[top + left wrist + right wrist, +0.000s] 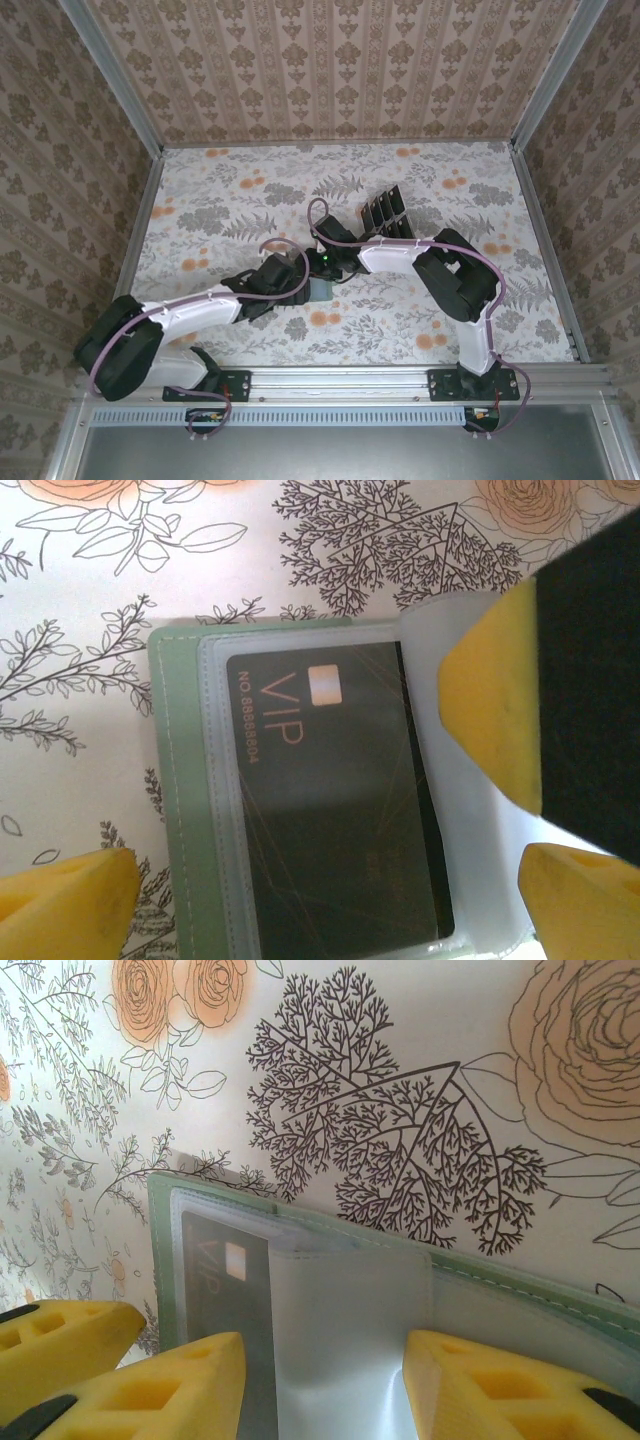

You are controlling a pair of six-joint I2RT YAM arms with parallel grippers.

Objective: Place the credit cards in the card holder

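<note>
The grey-green card holder (176,780) lies open on the flowered table, between the two arms (322,291). One black credit card (330,800) marked VIP sits under its clear sleeve. My left gripper (320,915) is open, one yellow finger on each side of the holder, with nothing between them but the card below. My right gripper (325,1390) stands part open over a loose clear leaf (350,1330) of the holder (520,1282); one of its fingers (485,700) rests on that leaf. Several more black credit cards (385,212) stand in a row behind.
Patterned walls close in the table at the back and both sides. The right arm's elbow (455,275) is bent over the right half. Bare tabletop lies at the far left (220,200) and the near right (400,330).
</note>
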